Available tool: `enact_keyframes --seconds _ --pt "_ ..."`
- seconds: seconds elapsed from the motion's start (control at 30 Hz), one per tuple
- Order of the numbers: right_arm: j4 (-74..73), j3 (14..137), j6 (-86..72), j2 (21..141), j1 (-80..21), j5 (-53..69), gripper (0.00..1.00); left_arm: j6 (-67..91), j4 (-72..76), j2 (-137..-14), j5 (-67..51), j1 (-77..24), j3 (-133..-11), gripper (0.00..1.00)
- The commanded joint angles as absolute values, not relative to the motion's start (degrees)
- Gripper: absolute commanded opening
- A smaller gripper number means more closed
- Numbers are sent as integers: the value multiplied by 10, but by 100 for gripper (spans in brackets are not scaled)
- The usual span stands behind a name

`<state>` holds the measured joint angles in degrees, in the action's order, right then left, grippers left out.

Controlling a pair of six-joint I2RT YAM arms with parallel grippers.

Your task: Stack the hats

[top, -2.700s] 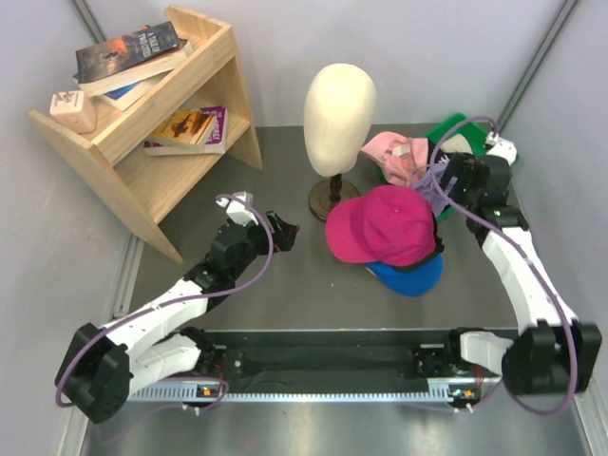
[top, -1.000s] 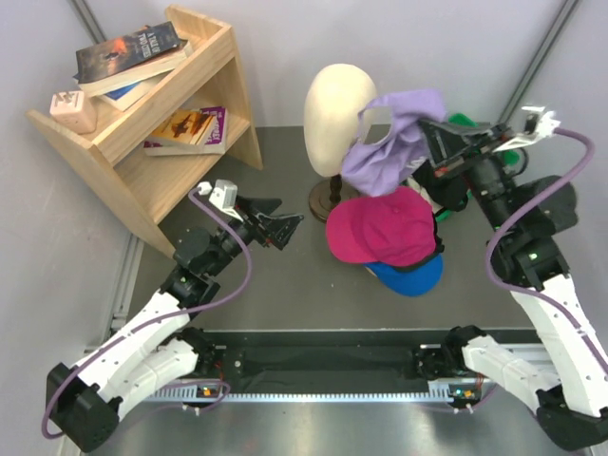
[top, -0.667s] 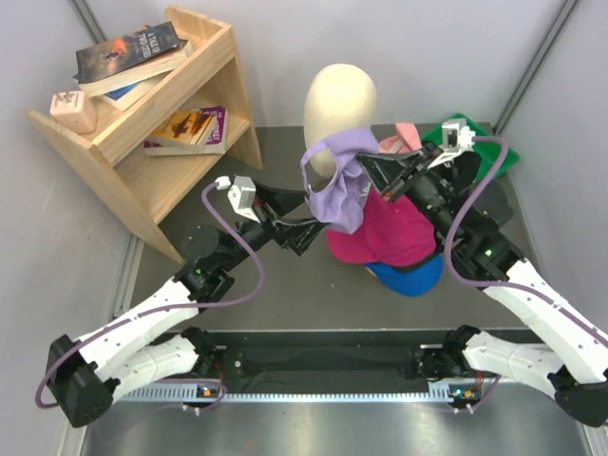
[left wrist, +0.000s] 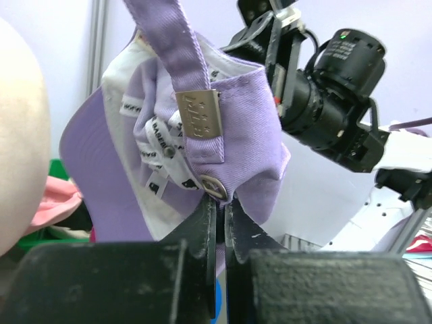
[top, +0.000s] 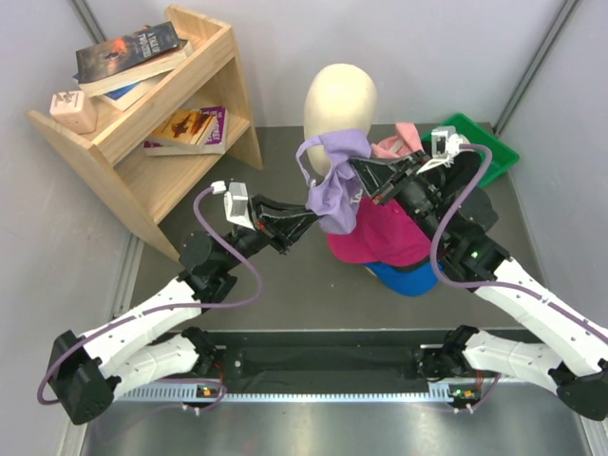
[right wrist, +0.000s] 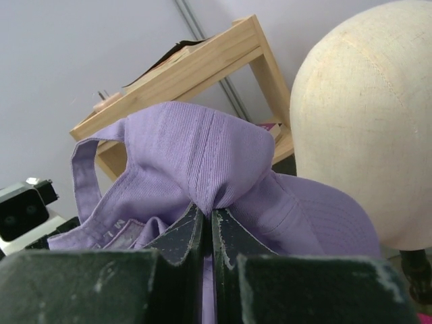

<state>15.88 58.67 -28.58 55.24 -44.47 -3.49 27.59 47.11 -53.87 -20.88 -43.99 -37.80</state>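
Centre frame: my left pincer (left wrist: 220, 209) and right pincer (right wrist: 208, 219) pinch the lavender cap (top: 334, 195), steadying it for stacking.

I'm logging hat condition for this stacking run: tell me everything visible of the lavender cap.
The lavender cap is soft twill-like fabric, crumpled and held in the air between both arms, over the magenta cap and close beside the mannequin head. The left end effector pinches its rear edge below the metal strap buckle; the right end effector pinches the crown. White printed seam tape lines the inside; the strap loops upward.
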Motion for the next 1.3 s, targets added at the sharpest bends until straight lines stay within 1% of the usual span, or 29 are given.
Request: enact_keyframes --seconds 0.0,0.07,0.2,0.3,0.33,0.37,0.4,0.43,0.53,0.6,0.63,0.7,0.73,0.87,0.9,0.97,1.1,1.2,1.27 --pt "196 576 -279 541 -454 -43 0 306 538 -529 -227 -441 -377 0" --pt "194 571 -277 537 -454 -50 0 306 529 -519 -224 -441 -374 0" --pt "176 570 -265 530 -454 -54 0 278 477 -489 -165 -441 -377 0" --pt "164 555 -227 516 -454 -40 27 245 358 -473 -156 -441 -423 0" --pt "158 553 -211 513 -454 -19 45 235 329 -473 -167 -441 -459 0" --pt "131 554 -189 509 -454 -8 53 222 256 -474 -175 -441 -478 0" --pt "112 563 -144 500 -454 -3 61 200 224 -473 -184 -441 -496 0" --pt "92 569 -122 497 -454 29 74 187 194 -475 -205 -441 -515 0" --pt "10 586 -34 469 -454 52 90 137 63 -482 -254 -441 -576 0" --pt "-21 577 24 434 -454 62 94 115 16 -485 -284 -441 -598 0" --pt "-26 573 42 423 -454 89 97 111 11 -486 -301 -441 -599 0" --pt "-53 566 95 401 -454 131 100 96 3 -486 -355 -441 -606 0" --pt "-64 568 109 398 -454 172 100 89 -29 -487 -372 -441 -610 0" --pt "-126 608 153 410 -454 239 100 49 -103 -511 -459 -441 -641 0" --pt "-140 619 169 423 -454 250 100 45 -110 -515 -494 -441 -646 0" --pt "-179 642 186 436 -454 279 100 36 -126 -520 -529 -441 -655 0" --pt "-215 656 228 456 -454 325 100 20 -155 -522 -568 -441 -668 0" --pt "-236 657 261 471 -454 401 100 32 -144 -528 -620 -441 -666 0" --pt "-258 670 278 483 -454 456 100 34 -142 -532 -627 -441 -668 0"
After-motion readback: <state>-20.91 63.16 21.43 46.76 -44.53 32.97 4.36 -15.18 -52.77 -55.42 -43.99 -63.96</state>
